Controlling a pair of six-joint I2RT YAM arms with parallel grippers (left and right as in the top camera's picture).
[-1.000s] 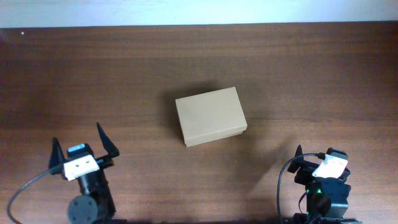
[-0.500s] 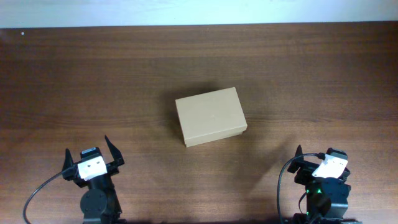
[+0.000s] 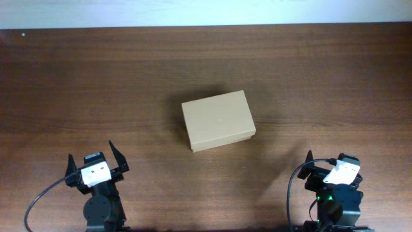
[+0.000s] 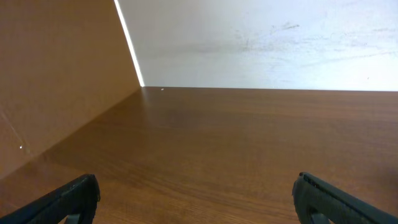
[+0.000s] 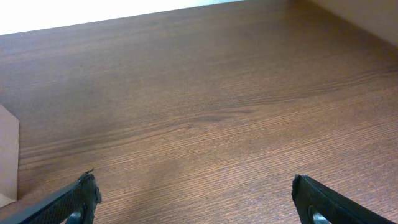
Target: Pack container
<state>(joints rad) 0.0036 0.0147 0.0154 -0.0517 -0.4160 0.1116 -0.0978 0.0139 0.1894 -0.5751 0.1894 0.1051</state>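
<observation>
The container (image 3: 217, 120), a plain tan cardboard box with its flap lid shut, lies in the middle of the brown wooden table. Its corner shows at the left edge of the right wrist view (image 5: 7, 155). My left gripper (image 3: 91, 157) is open and empty at the front left, well apart from the box; its fingers (image 4: 196, 196) show only bare table between them. My right gripper (image 3: 323, 158) is open and empty at the front right, its fingers (image 5: 196, 199) spread over bare wood.
The table (image 3: 309, 77) ends at a white wall along the back (image 3: 206, 13). In the left wrist view a brown panel (image 4: 56, 74) rises at the left.
My left arm came down toward the table and turned straighter between one second and half a second ago; since then it is still. The right arm and the box have not moved.
</observation>
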